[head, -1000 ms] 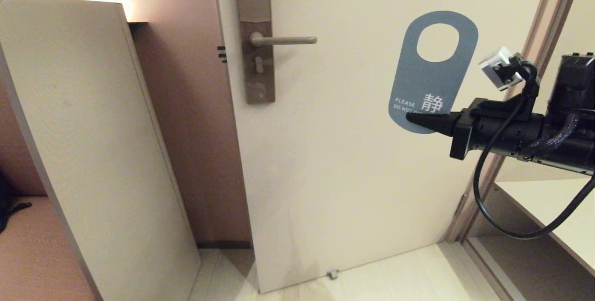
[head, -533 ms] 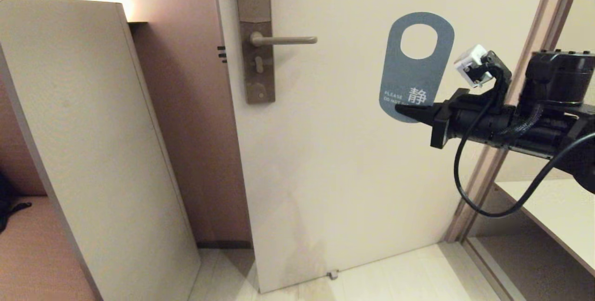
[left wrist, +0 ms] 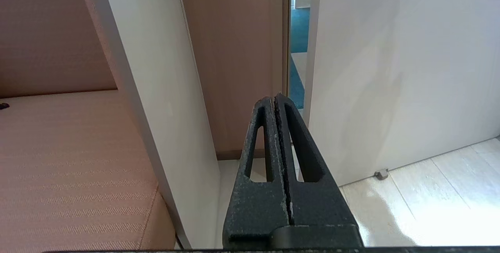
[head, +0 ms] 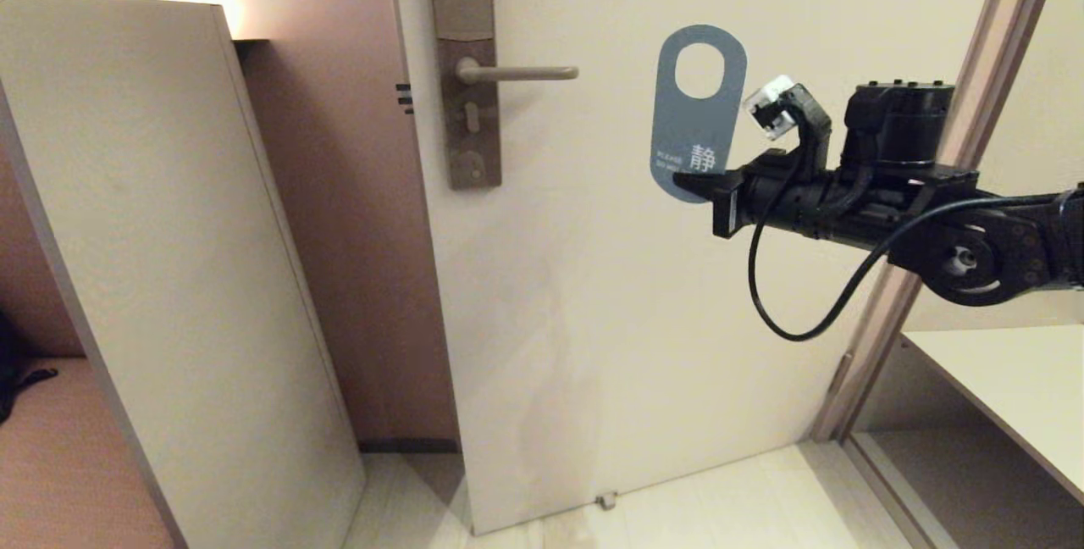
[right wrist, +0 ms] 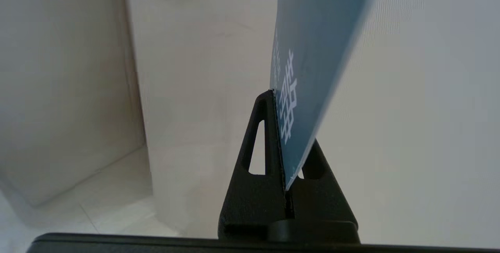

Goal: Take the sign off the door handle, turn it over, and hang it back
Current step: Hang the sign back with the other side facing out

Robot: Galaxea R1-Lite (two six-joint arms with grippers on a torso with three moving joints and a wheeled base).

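Sign (head: 699,113), blue-grey with an oval hanging hole near its top and white lettering near its bottom, stood nearly upright in the air before the door (head: 644,295), held off to the right of the door handle (head: 517,73) and well apart from it. Its hole sat at about the height of the lever. The right pincer (head: 688,185) reached in level from the right side and was pinching the sign's lower edge, the card wedged between the two black fingers, as the right wrist view also showed. The printed face with the white character was turned toward the head camera. The left pincer (left wrist: 275,100) hung low and idle, pressed together on nothing, pointing roughly level toward a pale panel (left wrist: 156,100) beside the door.
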